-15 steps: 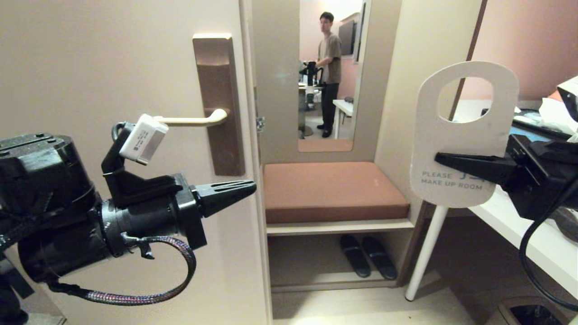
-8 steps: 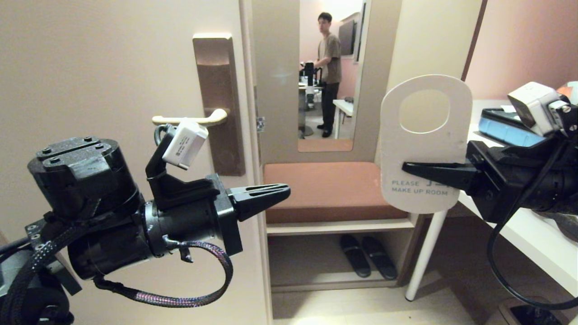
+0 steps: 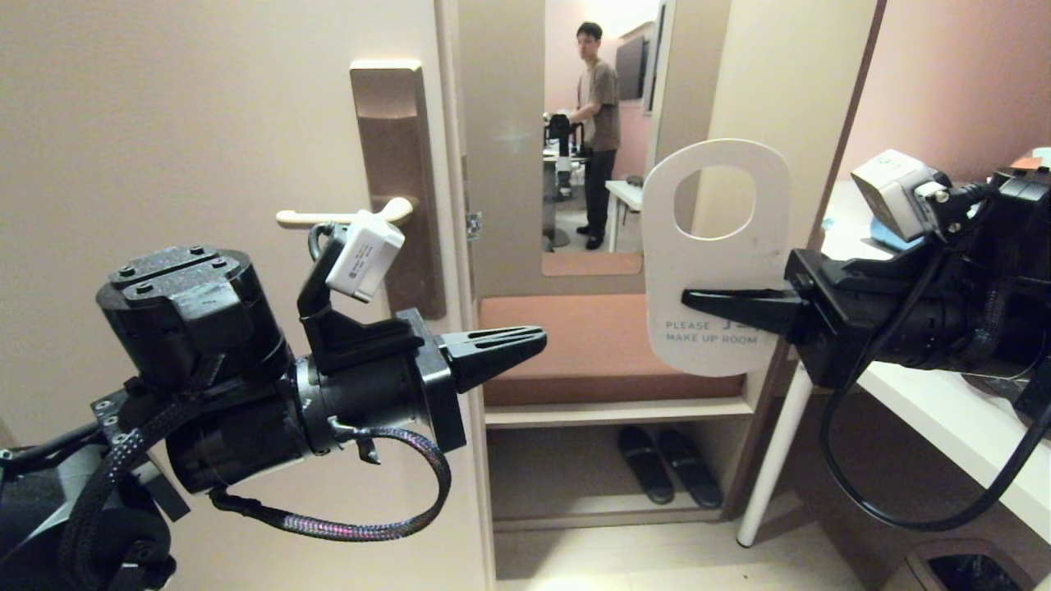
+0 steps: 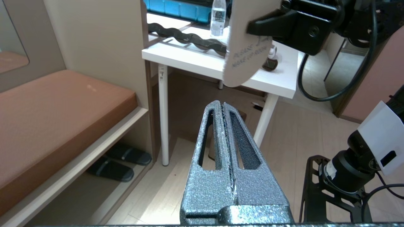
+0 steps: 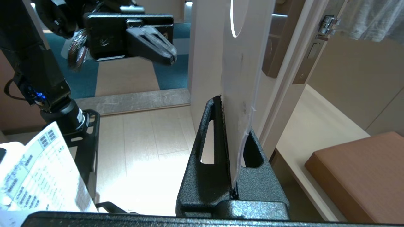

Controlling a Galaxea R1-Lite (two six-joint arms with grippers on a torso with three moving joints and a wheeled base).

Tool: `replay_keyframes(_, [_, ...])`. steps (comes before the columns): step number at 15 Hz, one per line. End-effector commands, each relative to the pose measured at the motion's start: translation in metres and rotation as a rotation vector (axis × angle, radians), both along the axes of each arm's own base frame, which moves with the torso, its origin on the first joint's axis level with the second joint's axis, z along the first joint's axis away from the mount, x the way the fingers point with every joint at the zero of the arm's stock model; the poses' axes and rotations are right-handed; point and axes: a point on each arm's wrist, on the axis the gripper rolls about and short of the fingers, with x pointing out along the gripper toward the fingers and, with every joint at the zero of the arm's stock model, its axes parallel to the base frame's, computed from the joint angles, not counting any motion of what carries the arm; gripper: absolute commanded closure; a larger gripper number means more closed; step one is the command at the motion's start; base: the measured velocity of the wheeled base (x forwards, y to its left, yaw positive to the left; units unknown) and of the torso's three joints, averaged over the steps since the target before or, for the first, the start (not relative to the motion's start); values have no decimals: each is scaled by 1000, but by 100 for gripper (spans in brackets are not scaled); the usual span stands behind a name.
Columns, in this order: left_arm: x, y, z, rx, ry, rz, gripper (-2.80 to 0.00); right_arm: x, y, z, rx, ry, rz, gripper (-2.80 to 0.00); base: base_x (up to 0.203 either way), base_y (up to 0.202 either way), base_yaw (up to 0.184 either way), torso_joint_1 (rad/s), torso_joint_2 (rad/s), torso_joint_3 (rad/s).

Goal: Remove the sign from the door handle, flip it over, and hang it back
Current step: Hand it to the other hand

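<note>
Since a second ago both arms have swung inward: the left gripper [image 3: 538, 335] has moved right, from just past the door edge to in front of the bench, and the right gripper [image 3: 690, 300] has carried the sign [image 3: 716, 267] left, from in front of the desk to in front of the wall strip right of the mirror. The two tips are now near each other, still apart.

Left to right in the head view:
- Door [image 3: 164, 123]: bronze plate [image 3: 398, 164] with the door handle [image 3: 328, 217] bare. The handle's middle is covered by the left wrist camera [image 3: 364, 256]; only its free end and the curved end at the plate show.
- Left gripper: clenched on nothing, fingers pressed together, pointing right across the bench cushion [image 3: 591, 345]. The arm's rear is cut off at the frame edge.
- Mirror [image 3: 599, 131]: a person stands reflected in it; slippers [image 3: 669, 464] lie under the bench.
- Sign: upright, off the handle, pinched low down by the right gripper, white side facing the camera. The finger covers part of the print; "PLEASE MAKE UP ROOM" reads mostly clear. Reverse side is hidden; the right wrist view shows the sign only at a steep slant.
- Desk [image 3: 944, 410]: largely blocked by the right arm.
</note>
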Motion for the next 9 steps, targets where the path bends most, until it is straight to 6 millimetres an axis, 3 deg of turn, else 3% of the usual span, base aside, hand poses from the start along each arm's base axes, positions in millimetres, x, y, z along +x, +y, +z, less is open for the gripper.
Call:
replay_keyframes(1, [1,-1,-2,2,4,-4,0,6,3,-3,-2,3,9,0,0,0,0,0,0,0])
replay_keyframes(3, [-1,-5,-3,3,6,-18,0,6,3,-3,-2,5,10,0,0,0,0,0,0,0])
replay_keyframes(4, [-1,-6,-3,3,7,-21,-280,6,3,-3,-2,2,10,0,0,0,0,0,0,0])
replay_keyframes(9, [0,-10,-4,-2,0,-29,-280,6,8,-1,1,-3,27,0,0,0,0,0,0,0])
